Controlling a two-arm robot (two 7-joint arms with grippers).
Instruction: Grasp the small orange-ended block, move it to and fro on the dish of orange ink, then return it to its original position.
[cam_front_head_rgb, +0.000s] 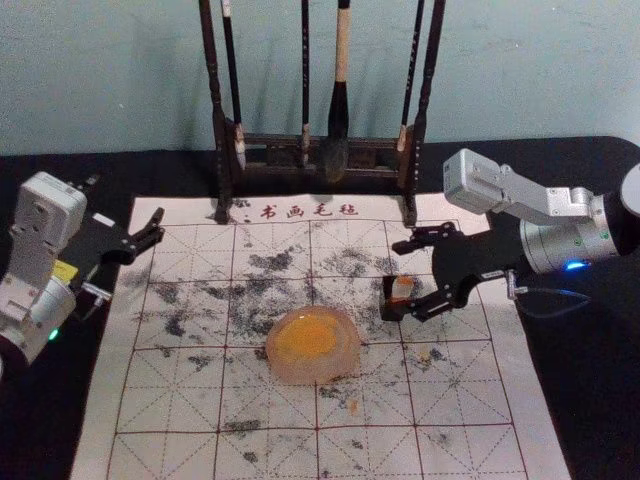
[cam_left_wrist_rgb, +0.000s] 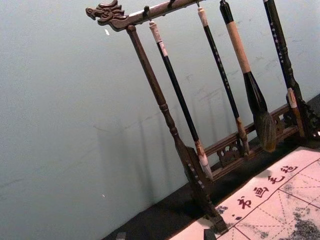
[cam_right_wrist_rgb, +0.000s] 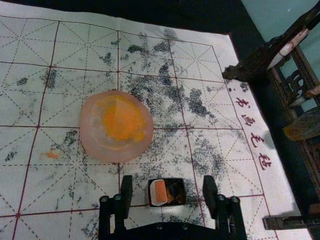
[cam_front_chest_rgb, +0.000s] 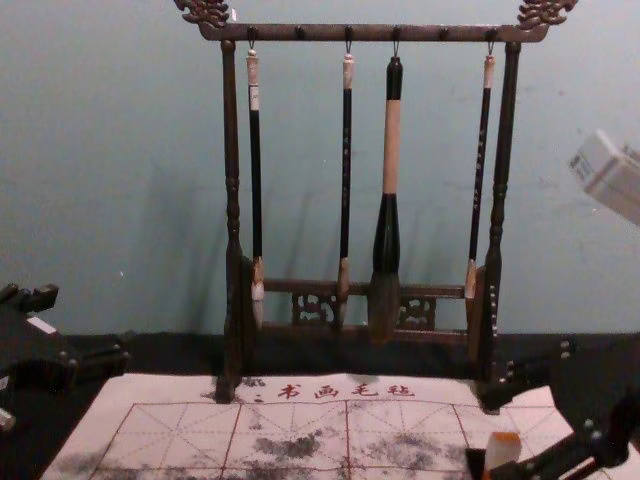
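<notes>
You are at the release step: the right pincer (cam_front_head_rgb: 408, 278) is at the mat's right side, spread wide, with the small orange-ended block (cam_right_wrist_rgb: 159, 192) between its fingers and neither pad touching it. The block stands upright at a small black holder (cam_front_head_rgb: 390, 303); you can't tell whether it sits in it or on it. Next, draw the open pincer back gently, leaving the block standing at the holder. The dish (cam_front_head_rgb: 345, 368) of orange ink (cam_front_head_rgb: 308, 336) lies nearer the robot and to the left.

Watch the brush rack (cam_front_chest_rgb: 300, 33): its right foot (cam_front_head_rgb: 409, 212) stands just beyond the far finger, so don't swing forward. The hanging brushes (cam_front_chest_rgb: 391, 150) could be knocked too. The left pincer (cam_front_head_rgb: 124, 208) waits idle, spread, by the left edge of the mat (cam_front_head_rgb: 480, 410).
</notes>
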